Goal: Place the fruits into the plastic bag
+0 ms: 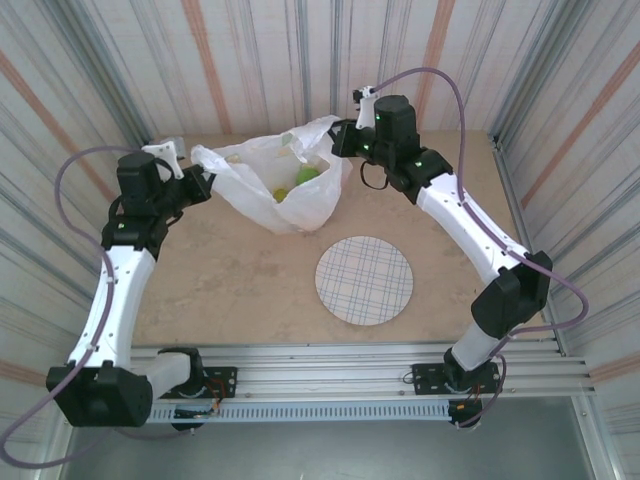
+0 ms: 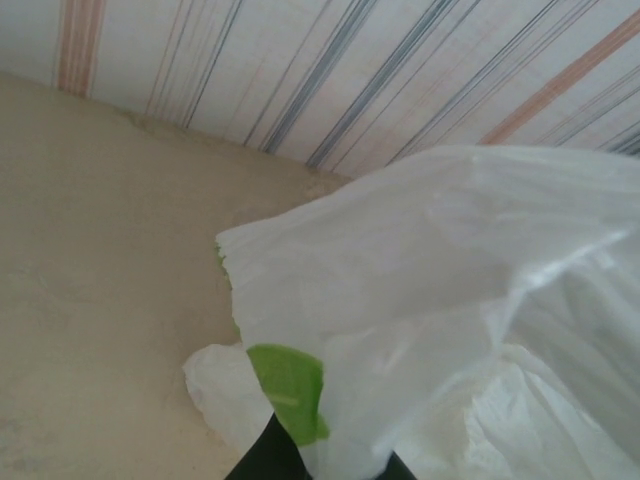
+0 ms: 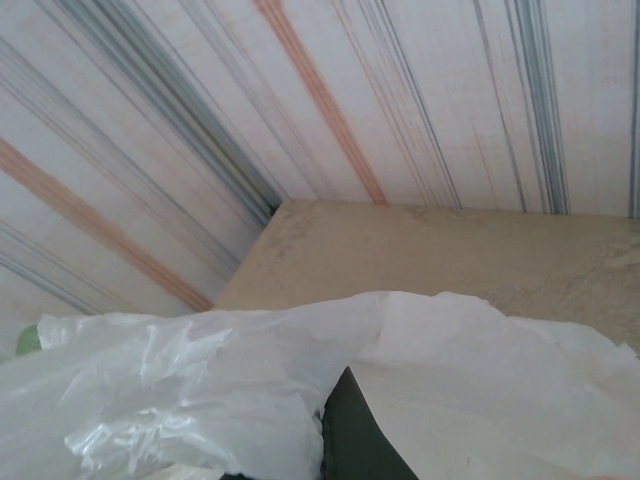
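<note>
Top view: a thin, crinkly white plastic bag sits at the back middle of the beige table, mouth up and spread open. The left gripper is clamped on the bag's left edge. The right gripper is clamped on its right edge, and the film is drawn between them. Inside the mouth sit a round green fruit and a smaller yellowish fruit just beside it. A round white grid-lined plate lies flat nearer the arm bases, apart from the bag.

Left wrist view: the bag, with a green print patch, is draped over a dark finger.

Right wrist view: the bag is folded over a dark finger.
</note>
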`<control>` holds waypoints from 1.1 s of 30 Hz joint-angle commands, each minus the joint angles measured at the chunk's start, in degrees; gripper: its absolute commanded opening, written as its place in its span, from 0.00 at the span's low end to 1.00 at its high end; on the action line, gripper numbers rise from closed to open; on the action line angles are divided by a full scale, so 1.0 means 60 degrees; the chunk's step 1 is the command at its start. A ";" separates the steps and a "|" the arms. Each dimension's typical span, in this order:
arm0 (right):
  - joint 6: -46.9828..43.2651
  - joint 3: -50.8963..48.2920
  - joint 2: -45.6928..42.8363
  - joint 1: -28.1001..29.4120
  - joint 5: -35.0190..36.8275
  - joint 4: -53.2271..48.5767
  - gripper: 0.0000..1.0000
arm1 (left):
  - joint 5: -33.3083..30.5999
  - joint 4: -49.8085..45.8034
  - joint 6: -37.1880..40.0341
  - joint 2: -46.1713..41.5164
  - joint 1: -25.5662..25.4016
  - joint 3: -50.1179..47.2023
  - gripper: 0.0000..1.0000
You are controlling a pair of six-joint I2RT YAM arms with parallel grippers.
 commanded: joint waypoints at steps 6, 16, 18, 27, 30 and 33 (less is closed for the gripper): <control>0.0077 0.0358 0.1316 -0.0514 0.0421 -0.0359 0.00 | 0.0777 0.0167 -0.0373 0.1354 -0.0118 0.0336 0.02; 0.0284 0.0388 0.2075 -0.1251 -0.0094 -0.0757 0.05 | 0.1174 0.0445 -0.0674 0.2094 -0.0244 0.0737 0.04; 0.0228 0.0405 0.1892 -0.1342 -0.0152 -0.0858 0.11 | 0.1180 0.0334 -0.0496 0.2067 -0.0237 0.0912 0.09; -0.0308 -0.0236 0.0167 -0.1764 -0.0786 -0.1401 0.49 | 0.1617 -0.0324 0.0081 0.0977 0.0236 0.0557 0.50; -0.0695 -0.0828 -0.0678 -0.1863 -0.0890 -0.1562 0.56 | 0.1668 -0.0479 0.0262 0.0234 0.0456 -0.0023 0.55; -0.1080 -0.1625 -0.1642 -0.2102 -0.0599 -0.1629 0.60 | 0.1266 -0.0406 0.0178 -0.0527 0.0581 -0.0799 0.59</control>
